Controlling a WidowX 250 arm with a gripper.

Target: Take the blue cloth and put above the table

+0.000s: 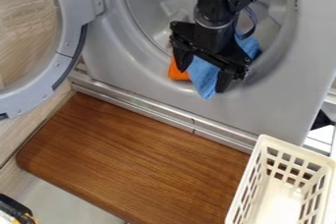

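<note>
Grey metal makes up the big machine front (269, 112), and below its opening lies the wooden table (138, 159), with the cream basket (295, 148) at one corner. Up in the drum mouth hangs the black gripper (204, 70), its fingers well parted – whether they press on anything, I can't tell. Right between them, the blue cloth (205, 73) droops lengthwise over the lip, across the line they'd close along, just beside an orange piece (176, 73).
</note>
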